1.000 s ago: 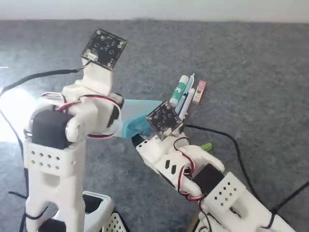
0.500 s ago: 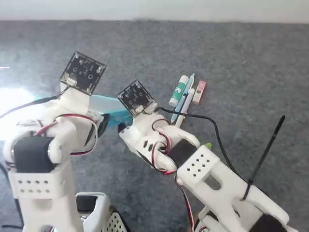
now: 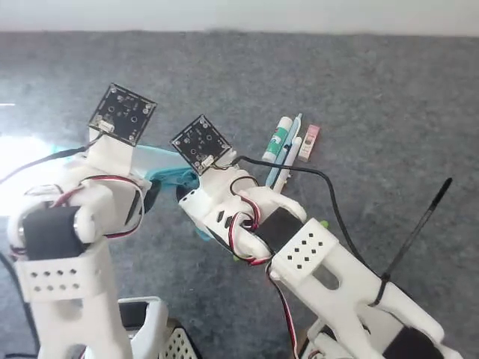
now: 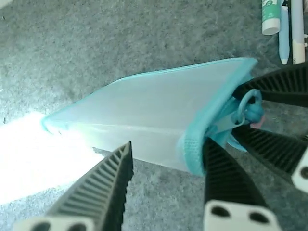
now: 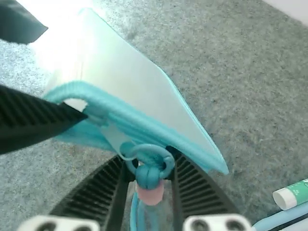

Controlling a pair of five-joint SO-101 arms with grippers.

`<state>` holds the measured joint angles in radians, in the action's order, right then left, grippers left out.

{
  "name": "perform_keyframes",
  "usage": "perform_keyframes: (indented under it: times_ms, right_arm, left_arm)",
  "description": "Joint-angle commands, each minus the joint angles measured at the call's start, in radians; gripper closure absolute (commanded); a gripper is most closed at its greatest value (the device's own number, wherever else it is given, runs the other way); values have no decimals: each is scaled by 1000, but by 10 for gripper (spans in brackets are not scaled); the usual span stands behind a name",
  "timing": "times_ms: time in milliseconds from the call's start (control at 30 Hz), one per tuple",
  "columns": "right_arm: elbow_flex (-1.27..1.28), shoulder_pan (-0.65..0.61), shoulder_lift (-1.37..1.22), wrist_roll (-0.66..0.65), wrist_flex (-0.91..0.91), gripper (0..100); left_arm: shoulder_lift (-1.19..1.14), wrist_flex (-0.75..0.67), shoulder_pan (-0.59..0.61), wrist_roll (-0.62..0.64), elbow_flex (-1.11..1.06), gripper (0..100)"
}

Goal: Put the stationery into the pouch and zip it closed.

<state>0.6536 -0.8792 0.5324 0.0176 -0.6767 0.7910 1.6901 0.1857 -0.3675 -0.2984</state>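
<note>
Swung across, right claw (image 5: pixel 147 166) pinches pouch (image 5: pixel 125 91); left claw (image 4: pixel 168 147) spread open around it

We see a grey, felt-like mat (image 3: pixel 389 97) covering the table, a pale strip of wall (image 3: pixel 299 15) along our far edge, a bright glare (image 3: pixel 22 161) washing out one side of the mat

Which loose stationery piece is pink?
The eraser, a short block at the row's outer end; the others are longer and white, green or blue.

White arms (image 3: pixel 314 262), ribbed black end effector (image 4: pixel 168 144)
</note>
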Motion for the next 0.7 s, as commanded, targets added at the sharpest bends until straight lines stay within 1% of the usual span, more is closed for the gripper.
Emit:
perform_keyframes:
  times_ms: [0,167,333,433,600,667]
  right_arm:
    - [-89,-4,15,-14,-30,938]
    - [-166,-1,15,-18,-104,938]
    - [-183,-4,12,-18,-116,938]
    - [-180,-4,5,-18,-116,938]
    - [-126,-4,5,-20,-104,938]
    - [-92,1,5,-20,-90,938]
  left_arm:
    - [14,-25,31,6,-2,786]
    - [14,-95,32,6,-108,900]
    - [21,-167,32,6,-173,989]
    - [21,-175,31,6,-168,990]
    - [21,-235,31,20,-166,991]
    - [15,-249,31,64,-160,991]
